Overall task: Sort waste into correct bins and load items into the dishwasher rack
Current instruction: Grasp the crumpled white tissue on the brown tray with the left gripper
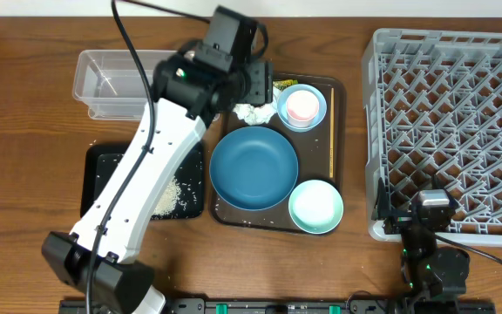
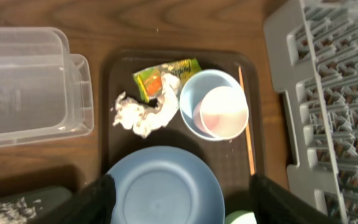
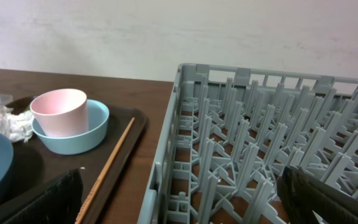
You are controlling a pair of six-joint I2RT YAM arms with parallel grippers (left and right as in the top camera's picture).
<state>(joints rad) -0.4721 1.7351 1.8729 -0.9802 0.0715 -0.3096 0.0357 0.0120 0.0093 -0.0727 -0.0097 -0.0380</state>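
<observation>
We hold left claw [image 2: 184,199] open near crumpled white tissue [image 2: 143,113], prob. to grab waste; right claw [image 3: 179,200] open, idle by grey plastic rack [image 3: 260,143].

Serving tray [image 1: 337,91] sits between container [image 1: 111,83], left, and rack [image 1: 451,122], right.
On it: plate [image 1: 254,168] at centre, cup [image 1: 301,105] inside bowl [image 1: 318,98] behind, tissue [image 2: 143,113] touching wrapper [image 2: 166,73] left of that bowl, chopsticks [image 1: 332,139] along right edge.
</observation>
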